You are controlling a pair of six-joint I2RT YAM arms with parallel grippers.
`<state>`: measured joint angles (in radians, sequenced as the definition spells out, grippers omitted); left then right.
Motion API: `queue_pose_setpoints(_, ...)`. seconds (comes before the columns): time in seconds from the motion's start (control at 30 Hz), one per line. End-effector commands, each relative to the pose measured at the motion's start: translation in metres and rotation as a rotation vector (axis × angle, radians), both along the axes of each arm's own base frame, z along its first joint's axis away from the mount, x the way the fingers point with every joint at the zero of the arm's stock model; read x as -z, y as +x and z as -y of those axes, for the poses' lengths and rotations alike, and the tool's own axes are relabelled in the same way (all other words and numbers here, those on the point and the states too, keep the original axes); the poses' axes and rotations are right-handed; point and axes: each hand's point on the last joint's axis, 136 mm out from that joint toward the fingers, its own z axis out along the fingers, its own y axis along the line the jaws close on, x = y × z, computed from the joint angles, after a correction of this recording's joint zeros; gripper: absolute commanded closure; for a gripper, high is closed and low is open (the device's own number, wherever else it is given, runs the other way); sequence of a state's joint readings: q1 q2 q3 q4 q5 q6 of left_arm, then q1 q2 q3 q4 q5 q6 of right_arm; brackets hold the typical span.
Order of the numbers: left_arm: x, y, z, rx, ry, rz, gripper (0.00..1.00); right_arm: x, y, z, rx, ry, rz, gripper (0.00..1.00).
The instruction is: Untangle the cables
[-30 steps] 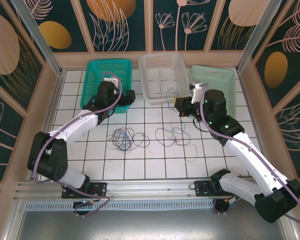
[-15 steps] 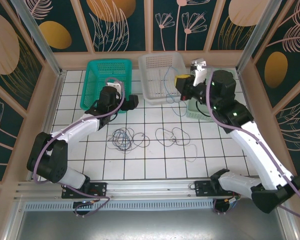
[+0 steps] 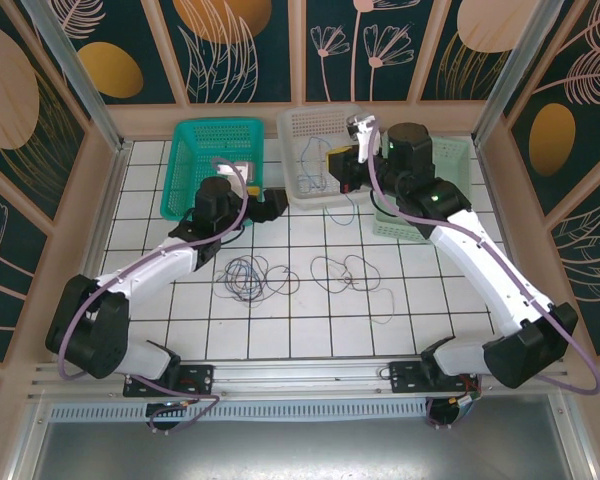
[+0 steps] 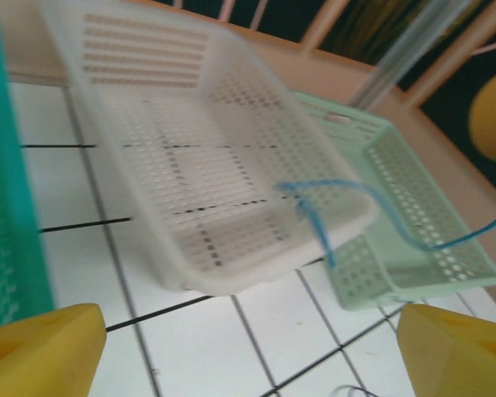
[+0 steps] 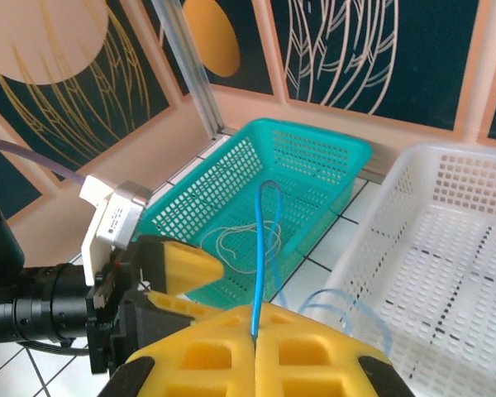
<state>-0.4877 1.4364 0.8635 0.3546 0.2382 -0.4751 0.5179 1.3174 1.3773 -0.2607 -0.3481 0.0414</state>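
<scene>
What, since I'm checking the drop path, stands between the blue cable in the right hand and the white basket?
Nothing visible does. The right hand is shut on the blue cable above the white basket, and the cable's slack hangs across the basket's rim. The open left hand sits beside the basket, off that path.

Overhead looks down; 2 close wrist views share white basket (image 3: 294, 135).
</scene>
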Motion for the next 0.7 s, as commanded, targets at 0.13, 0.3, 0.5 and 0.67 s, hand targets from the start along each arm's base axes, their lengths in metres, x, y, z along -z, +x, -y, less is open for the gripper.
queue_pose_setpoints(0.13, 0.000, 0.000, 0.030, 0.101, -0.045, -0.002, 0.18, -0.023, -0.006, 0.004, -0.001, 0.049, 0.096, 1.00)
queue_pose_setpoints(0.3, 0.008, 0.000, 0.026, 0.074, -0.057, -0.021, 0.21, -0.014, 0.025, 0.010, 0.103, 0.019, 0.089, 1.00)
queue_pose_setpoints(0.5, 0.014, -0.006, 0.021, 0.059, -0.054, -0.032, 0.26, 0.000, 0.075, 0.014, 0.222, -0.012, 0.091, 1.00)
queue_pose_setpoints(0.67, 0.017, -0.008, 0.017, 0.049, -0.048, -0.035, 0.25, 0.024, 0.125, 0.021, 0.289, -0.023, 0.080, 1.00)
